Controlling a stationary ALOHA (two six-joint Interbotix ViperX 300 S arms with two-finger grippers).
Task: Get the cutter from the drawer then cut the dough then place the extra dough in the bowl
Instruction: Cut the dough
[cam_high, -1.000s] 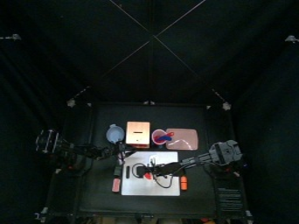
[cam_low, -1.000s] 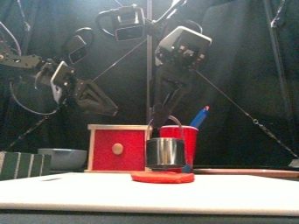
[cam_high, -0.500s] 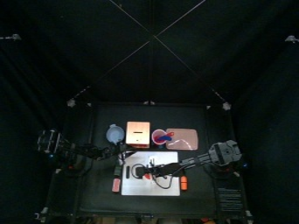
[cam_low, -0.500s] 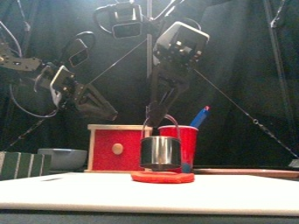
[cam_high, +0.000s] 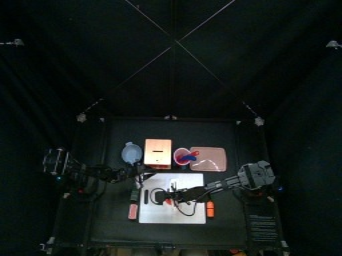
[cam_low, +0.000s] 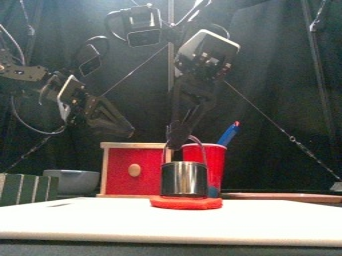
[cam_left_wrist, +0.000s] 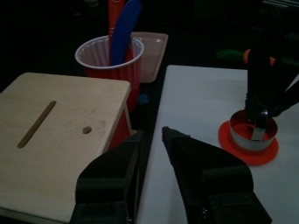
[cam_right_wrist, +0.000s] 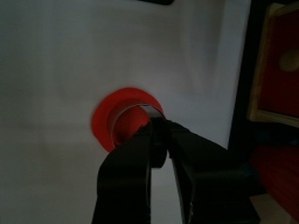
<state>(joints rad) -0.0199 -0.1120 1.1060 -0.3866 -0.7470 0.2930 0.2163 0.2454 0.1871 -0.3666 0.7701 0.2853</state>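
Jaws of right gripper (cam_right_wrist: 159, 128) pinch cutter (cam_low: 185, 178) handle; cutter on dough (cam_low: 186, 203).

The round metal cutter (cam_low: 185, 178) stands upright on the flat red dough (cam_low: 186, 203), its wire handle rising above it. The dough lies on the white board (cam_low: 267, 220). Behind stands the wooden box (cam_low: 135, 168), red drawer front forward, with the blue-grey bowl (cam_low: 74, 180) just left of it.

Mostly singles, one pair
There was one each of board (cam_high: 167, 213), dough disc (cam_low: 186, 203), cutter (cam_low: 185, 179), box (cam_low: 135, 168), bowl (cam_high: 131, 153), tray (cam_high: 219, 160) and cup (cam_low: 214, 160), and two knives (cam_left_wrist: 126, 22).
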